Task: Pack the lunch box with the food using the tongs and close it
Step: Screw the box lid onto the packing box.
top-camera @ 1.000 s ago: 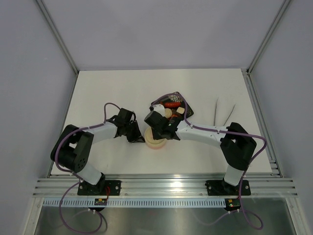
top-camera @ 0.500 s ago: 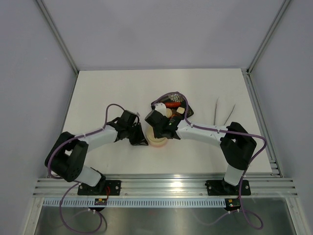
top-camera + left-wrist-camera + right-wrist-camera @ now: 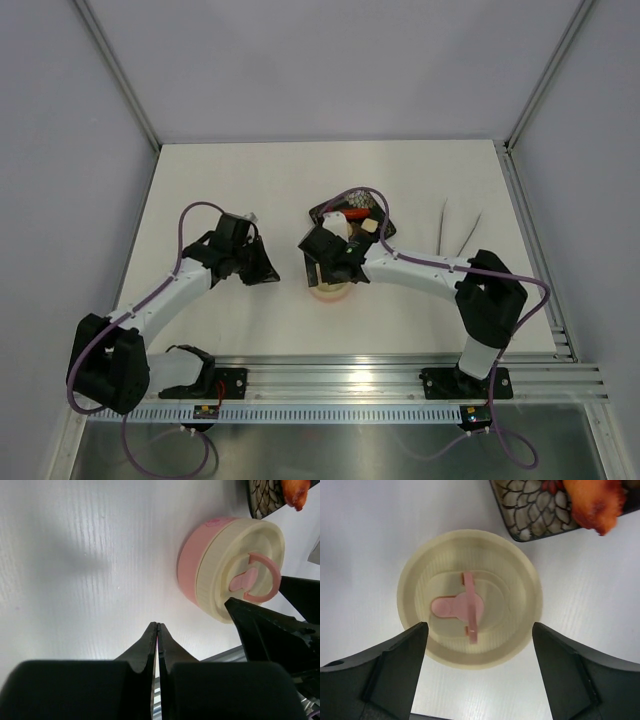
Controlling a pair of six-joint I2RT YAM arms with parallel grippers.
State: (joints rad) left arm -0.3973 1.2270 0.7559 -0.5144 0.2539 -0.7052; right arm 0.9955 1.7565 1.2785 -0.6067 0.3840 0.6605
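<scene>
The lunch box [image 3: 469, 605] stands on the table with its cream lid on and the pink ring handle upright; its pink side shows in the left wrist view [image 3: 235, 575]. My right gripper [image 3: 479, 626] hovers open straight above it, one finger on each side, touching nothing; from above it covers most of the lunch box [image 3: 330, 291]. My left gripper [image 3: 157, 625] is shut and empty, left of the box and apart from it, low over the table [image 3: 268, 274]. The tongs [image 3: 460, 228] lie at the right. Food, including a red sausage [image 3: 352, 213], sits on the black tray [image 3: 385, 232].
The tray's patterned corner [image 3: 535, 510] with an orange piece [image 3: 595, 502] lies just beyond the lunch box. The right gripper's black finger [image 3: 270, 630] shows beside the box in the left wrist view. Grey walls enclose the table.
The right gripper has opened wide above the lid and let go of it. The left arm has drawn back to the left, away from the lunch box.
</scene>
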